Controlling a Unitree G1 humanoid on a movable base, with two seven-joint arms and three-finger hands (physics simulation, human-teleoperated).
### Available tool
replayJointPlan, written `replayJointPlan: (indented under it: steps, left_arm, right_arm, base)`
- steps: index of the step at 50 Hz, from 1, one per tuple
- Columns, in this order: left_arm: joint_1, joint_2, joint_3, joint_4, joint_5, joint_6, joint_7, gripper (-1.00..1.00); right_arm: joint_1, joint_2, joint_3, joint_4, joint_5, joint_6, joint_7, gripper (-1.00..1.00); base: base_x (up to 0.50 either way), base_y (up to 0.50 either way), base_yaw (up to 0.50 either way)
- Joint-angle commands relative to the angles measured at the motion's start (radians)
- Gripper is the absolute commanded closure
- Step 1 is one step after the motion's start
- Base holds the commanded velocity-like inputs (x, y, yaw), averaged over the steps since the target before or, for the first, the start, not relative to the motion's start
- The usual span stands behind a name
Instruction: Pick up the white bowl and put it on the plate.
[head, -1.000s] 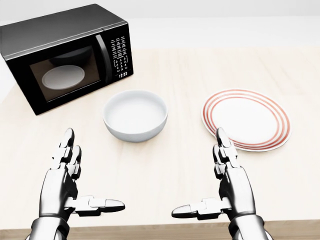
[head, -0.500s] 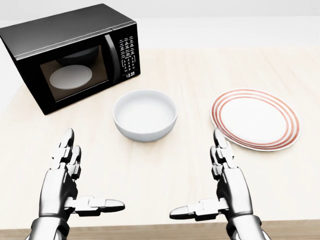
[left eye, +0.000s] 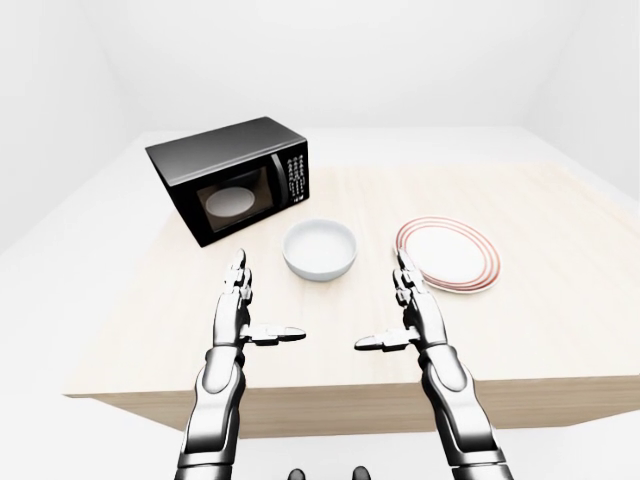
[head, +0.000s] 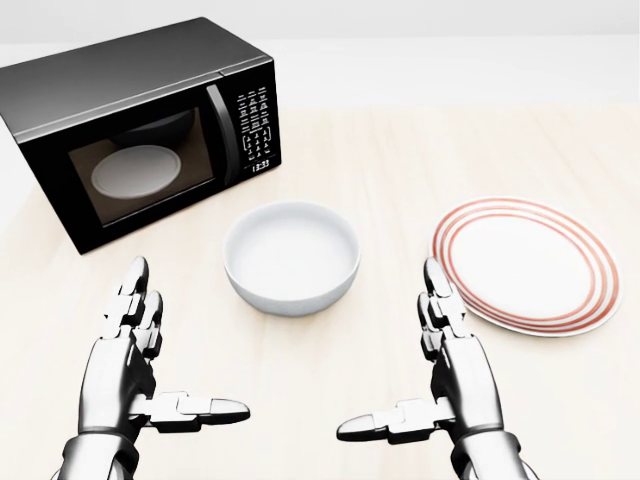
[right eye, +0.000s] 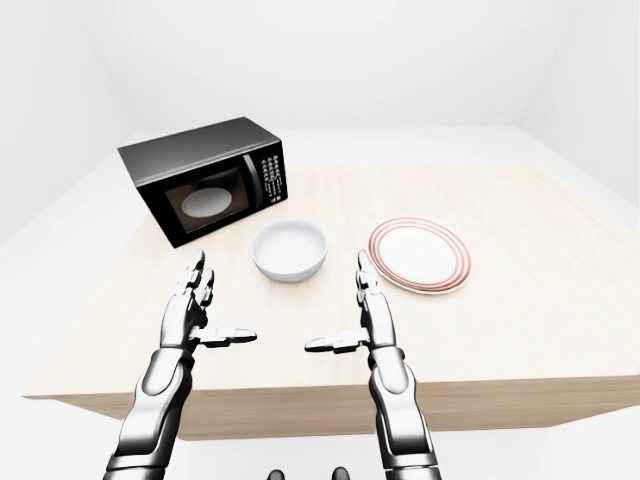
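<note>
Holding both hands spread and empty, just short of the white bowl (head: 291, 255).

I am keeping my left hand (head: 135, 365) and right hand (head: 450, 375) palms inward, thumbs pointing toward each other, fingers wide. The bowl is sitting beyond and between my fingertips, the plate (head: 525, 263) just past my right fingers. I am risking shoving the bowl into the microwave (head: 140, 125) beyond my left fingers if one hand arrives first.

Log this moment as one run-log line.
phase: pre-grasp | white bowl: on table, untouched | plate: empty | left robot hand: open | right robot hand: open
</note>
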Motion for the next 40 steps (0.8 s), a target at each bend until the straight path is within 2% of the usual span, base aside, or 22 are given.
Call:
replayJointPlan:
  steps: [1, 15, 20, 25, 31, 40]
  left_arm:
    - [0.0, 0.0, 0.0, 0.0, 0.0, 0.0, 0.0, -1.0]
    - [0.0, 0.0, 0.0, 0.0, 0.0, 0.0, 0.0, -1.0]
    - [0.0, 0.0, 0.0, 0.0, 0.0, 0.0, 0.0, -1.0]
    - [0.0, 0.0, 0.0, 0.0, 0.0, 0.0, 0.0, -1.0]
    - [0.0, 0.0, 0.0, 0.0, 0.0, 0.0, 0.0, -1.0]
    - [0.0, 0.0, 0.0, 0.0, 0.0, 0.0, 0.0, -1.0]
  right_arm:
    - [-0.001, 0.001, 0.003, 0.014, -0.003, -0.014, 0.0, -1.0]
    - [0.002, 0.002, 0.005, 0.009, -0.002, -0.013, 0.0, -1.0]
    - [0.0, 0.002, 0.004, 0.023, -0.002, -0.024, 0.001, -1.0]
    - [0.004, 0.002, 0.006, 0.009, -0.002, -0.015, 0.001, -1.0]
    - [0.002, 0.001, 0.004, 0.018, -0.004, -0.022, -0.001, -1.0]
    - [-0.013, -0.009, -0.005, 0.009, -0.04, -0.007, -0.009, -1.0]
  base:
    - [0.23, 0.02, 0.0]
    - [0.22, 0.02, 0.0]
    - [0.22, 0.02, 0.0]
    - [0.22, 0.02, 0.0]
    - [0.21, 0.02, 0.0]
    - [0.02, 0.0, 0.0]
